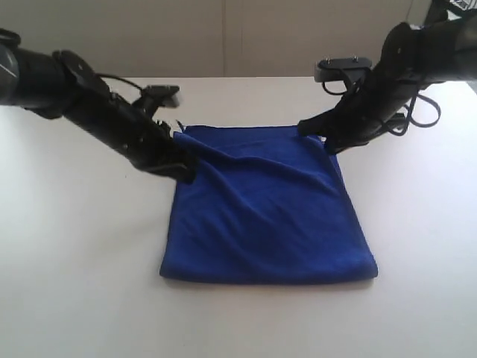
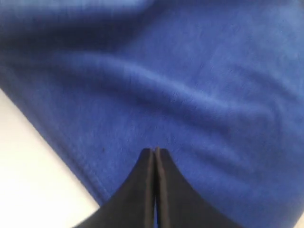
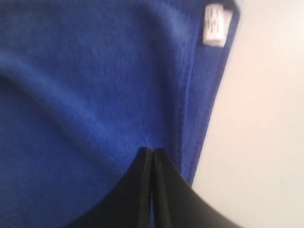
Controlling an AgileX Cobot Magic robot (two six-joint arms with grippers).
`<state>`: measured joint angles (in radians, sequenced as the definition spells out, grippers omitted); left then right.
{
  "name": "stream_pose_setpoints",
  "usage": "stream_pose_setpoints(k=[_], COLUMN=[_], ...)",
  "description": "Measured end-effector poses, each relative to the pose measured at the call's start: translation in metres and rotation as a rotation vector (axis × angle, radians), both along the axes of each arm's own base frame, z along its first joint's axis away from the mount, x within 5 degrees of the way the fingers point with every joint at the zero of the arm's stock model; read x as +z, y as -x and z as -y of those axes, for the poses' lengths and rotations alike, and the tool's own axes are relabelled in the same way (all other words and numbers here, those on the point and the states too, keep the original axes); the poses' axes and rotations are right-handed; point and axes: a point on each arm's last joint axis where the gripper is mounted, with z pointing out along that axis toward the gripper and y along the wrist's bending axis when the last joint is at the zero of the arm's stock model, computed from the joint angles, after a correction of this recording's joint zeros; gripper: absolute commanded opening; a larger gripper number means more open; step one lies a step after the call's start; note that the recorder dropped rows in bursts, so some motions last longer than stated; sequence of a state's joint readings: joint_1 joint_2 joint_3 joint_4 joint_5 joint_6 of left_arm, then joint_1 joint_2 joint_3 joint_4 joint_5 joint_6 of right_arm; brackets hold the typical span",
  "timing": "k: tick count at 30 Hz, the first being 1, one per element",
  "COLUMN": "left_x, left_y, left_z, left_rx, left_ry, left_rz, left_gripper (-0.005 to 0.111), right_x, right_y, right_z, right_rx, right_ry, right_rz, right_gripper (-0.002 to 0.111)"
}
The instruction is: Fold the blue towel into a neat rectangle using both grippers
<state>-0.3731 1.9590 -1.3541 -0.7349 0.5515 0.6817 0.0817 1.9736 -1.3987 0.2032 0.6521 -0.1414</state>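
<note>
The rounded front edge of the blue towel lies nearest the exterior camera. It looks thick and doubled (a fold rather than a raw hem, by my reading) and rests flat on the white table.

The left gripper has its slim black jaws pressed together, tips in the air above the cloth. No cloth shows between them, so I cannot tell whether a layer is pinched. The right gripper is likewise closed tight, with its tips in the air above the towel just inside a side edge. The white tag sits further along that same edge, at a corner. In the exterior view the left one is at the far left corner of the towel and the right one at the far right corner.

Outward from them, the towel lies in the middle of the table as a rough rectangle, a little wider toward the near edge. Soft ridges run diagonally from the left gripper across the upper layer, and the far edge bows slightly between the arms.

Judged from this, one fold seems made: the cloth looks doubled, with its loose edges brought to the far side. What seems left is smoothing the ridges, squaring the corners, and probably a further fold if a smaller rectangle is wanted. The side edges are not quite parallel, so it is not yet neat.
</note>
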Motion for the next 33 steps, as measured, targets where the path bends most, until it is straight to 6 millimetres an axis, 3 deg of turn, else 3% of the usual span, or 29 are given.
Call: stream_pose_setpoints(k=[4, 7, 11, 17, 25, 33], left_x=[0.04, 0.046, 0.034, 0.005, -0.008, -0.013], left_y=[-0.01, -0.02, -0.04, -0.068, -0.085, -0.096], left_z=[0.002, 0.0, -0.011, -0.036, -0.034, -0.03], left_rx=[0.037, 0.106, 0.233, 0.362, 0.408, 0.429], left_ry=[0.04, 0.035, 0.039, 0.037, 0.08, 0.122], left_rz=[0.117, 0.161, 0.109, 0.009, -0.035, -0.044], left_gripper=[0.0, 0.0, 0.0, 0.001, 0.04, 0.043], right_x=[0.025, 0.032, 0.018, -0.016, -0.033, -0.043], right_y=[-0.009, -0.017, -0.03, -0.047, -0.061, -0.066], right_z=[-0.001, -0.001, -0.002, -0.003, 0.011, 0.014], right_rx=[-0.032, -0.046, -0.065, -0.073, -0.138, -0.2], right_ry=[-0.022, -0.034, -0.042, -0.037, -0.049, -0.11], right_rz=[0.076, 0.106, 0.104, 0.07, 0.078, 0.076], right_gripper=[0.001, 0.006, 0.017, 0.023, 0.028, 0.033])
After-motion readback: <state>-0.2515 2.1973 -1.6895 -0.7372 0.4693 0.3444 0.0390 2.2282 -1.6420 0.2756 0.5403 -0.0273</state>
